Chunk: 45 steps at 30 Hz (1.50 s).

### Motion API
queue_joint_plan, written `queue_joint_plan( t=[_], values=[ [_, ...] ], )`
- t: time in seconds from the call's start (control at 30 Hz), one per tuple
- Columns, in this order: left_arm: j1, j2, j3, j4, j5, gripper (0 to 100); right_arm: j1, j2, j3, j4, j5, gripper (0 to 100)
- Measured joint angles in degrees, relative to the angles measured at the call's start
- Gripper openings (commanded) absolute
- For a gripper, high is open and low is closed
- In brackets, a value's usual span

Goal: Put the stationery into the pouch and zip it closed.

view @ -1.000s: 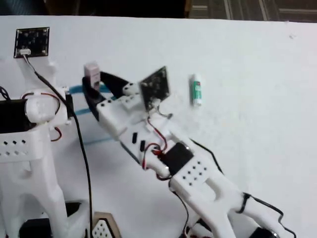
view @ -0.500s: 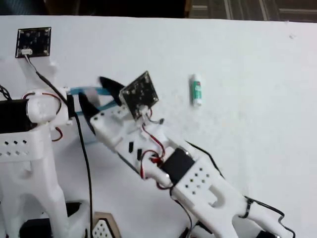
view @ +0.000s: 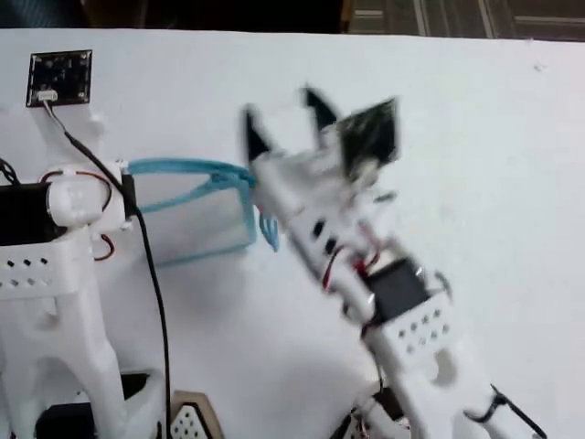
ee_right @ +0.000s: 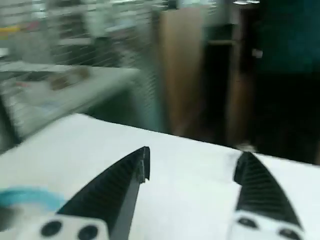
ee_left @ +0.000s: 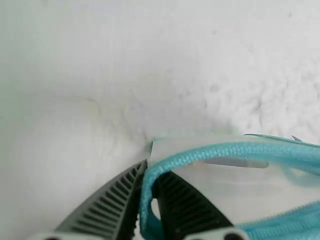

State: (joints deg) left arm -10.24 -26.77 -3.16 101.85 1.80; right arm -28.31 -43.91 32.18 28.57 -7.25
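A clear pouch [view: 196,219] with a blue zipper [view: 183,169] lies flat on the white table, its mouth toward the table's far edge. My left gripper [ee_left: 147,200] is shut on the pouch's zipper edge [ee_left: 215,150] at one corner; the left arm [view: 55,238] stands over that end in the high view. To the right of the pouch's mouth, my right gripper [view: 283,110] is raised off the table, open and empty, its black fingers [ee_right: 115,190] spread wide. In the right wrist view a bit of the blue pouch [ee_right: 25,197] lies beside it. The right arm's camera board hides the glue stick.
The left arm's small black camera board [view: 59,78] with a cable is at the back left. The white table [view: 484,146] stretches bare to the right of the right arm. Dark furniture [ee_right: 225,75] stands beyond the table's far edge.
One second ago the right gripper held a small eraser over the pouch's mouth, then dipped toward it. It has since lifted and swung right, open and empty. The left arm stayed still.
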Motion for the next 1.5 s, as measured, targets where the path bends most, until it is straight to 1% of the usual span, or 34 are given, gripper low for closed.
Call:
queue_joint_plan(
  t=[0.07,0.17,0.27,0.4,0.5,0.67,0.73,0.97,1.0,1.07,1.23,1.33,1.43,1.5],
  values=[
    [0.0,0.0,0.0,0.0,0.0,2,5.45,5.01,-3.6,5.54,0.88,20.9],
    [0.0,0.0,0.0,0.0,0.0,2,10.2,14.59,-10.37,14.95,4.84,20.9],
    [0.0,0.0,0.0,0.0,0.0,2,12.66,25.67,-17.85,23.91,8.35,20.9],
    [0.0,0.0,0.0,0.0,0.0,2,14.77,40.44,-28.31,32.7,9.32,20.9],
    [0.0,0.0,0.0,0.0,0.0,2,16.26,50.99,-35.43,35.08,9.32,23.5],
    [0.0,0.0,0.0,0.0,0.0,2,19.69,66.9,-46.68,35.78,9.32,34.7],
    [0.0,0.0,0.0,0.0,0.0,2,20.75,73.23,-51.08,35.78,9.32,34.8],
    [0.0,0.0,0.0,0.0,0.0,2,20.57,94.15,-68.31,35.96,9.32,34.4],
    [0.0,0.0,0.0,0.0,0.0,2,20.48,96.62,-71.47,36.66,9.32,32.9],
    [0.0,0.0,0.0,0.0,0.0,2,20.48,101.19,-78.15,39.82,9.32,26.5],
    [0.0,0.0,0.0,0.0,0.0,2,20.92,110.68,-96.62,50.29,9.41,1.2],
    [0.0,0.0,0.0,0.0,0.0,2,21.54,114.9,-106.37,55.82,11.52,4.3],
    [0.0,0.0,0.0,0.0,0.0,2,21.27,118.07,-114.11,62.15,13.45,1.4],
    [0.0,0.0,0.0,0.0,0.0,2,21.01,119.56,-118.07,66.73,13.98,1.8]
  ],
)
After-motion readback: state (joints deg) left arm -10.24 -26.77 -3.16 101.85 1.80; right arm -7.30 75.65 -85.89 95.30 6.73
